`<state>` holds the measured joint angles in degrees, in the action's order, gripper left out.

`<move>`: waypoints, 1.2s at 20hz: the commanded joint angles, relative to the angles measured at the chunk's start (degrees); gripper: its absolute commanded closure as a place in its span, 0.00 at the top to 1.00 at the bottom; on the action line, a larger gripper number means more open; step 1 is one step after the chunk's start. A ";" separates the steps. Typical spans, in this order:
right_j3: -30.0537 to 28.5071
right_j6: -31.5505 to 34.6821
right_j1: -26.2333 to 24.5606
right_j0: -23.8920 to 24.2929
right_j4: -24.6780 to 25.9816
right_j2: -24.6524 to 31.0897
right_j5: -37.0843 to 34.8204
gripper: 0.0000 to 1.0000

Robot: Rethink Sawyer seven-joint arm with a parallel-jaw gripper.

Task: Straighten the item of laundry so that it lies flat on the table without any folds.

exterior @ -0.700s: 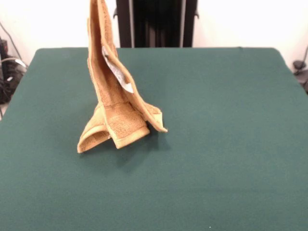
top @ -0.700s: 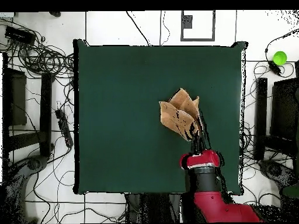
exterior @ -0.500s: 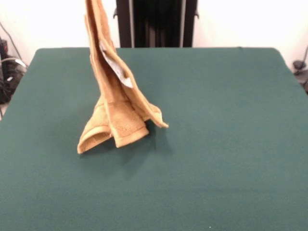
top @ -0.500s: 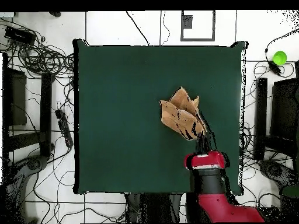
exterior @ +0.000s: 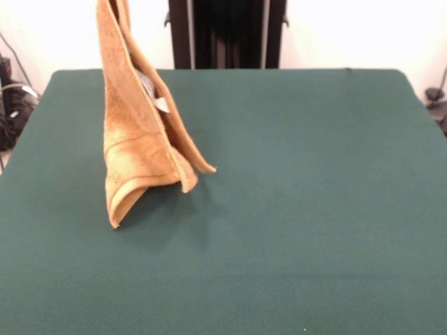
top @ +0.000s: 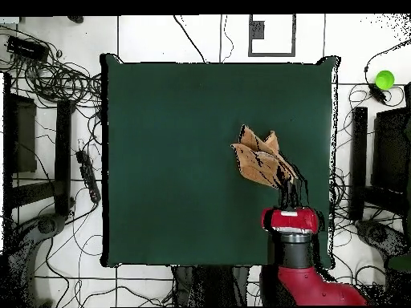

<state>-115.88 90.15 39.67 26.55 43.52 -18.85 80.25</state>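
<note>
Towel (exterior: pixel 140 150) hangs tall and folded, its lower corner (exterior: pixel 115 222) touching the table (exterior: pixel 314 209), well left of the table's middle as I face the robot. Long axis near vertical, leaning up toward the gripper (top: pixel 290 191), which is clenched on the top edge above the table, well inside its robot-side border.

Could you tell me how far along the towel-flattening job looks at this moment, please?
Nothing is finished yet. The orange-tan towel hangs lifted from above, draped and folded, its lower end trailing on the green table; its white label shows among the folds. In hand: the lift, with the red arm beside the towel in the overhead view. Left: laying it down spread out, with no folds.
</note>
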 commanded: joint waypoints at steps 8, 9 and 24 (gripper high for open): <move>-0.63 -3.15 -1.61 -8.49 -8.08 0.51 2.50 0.00; -0.50 -2.27 -0.38 -9.08 -8.00 0.08 1.40 0.00; 7.72 4.79 10.62 -17.86 -13.64 1.61 -20.30 0.00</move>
<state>-114.32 90.15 48.82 11.49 34.93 -21.21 68.35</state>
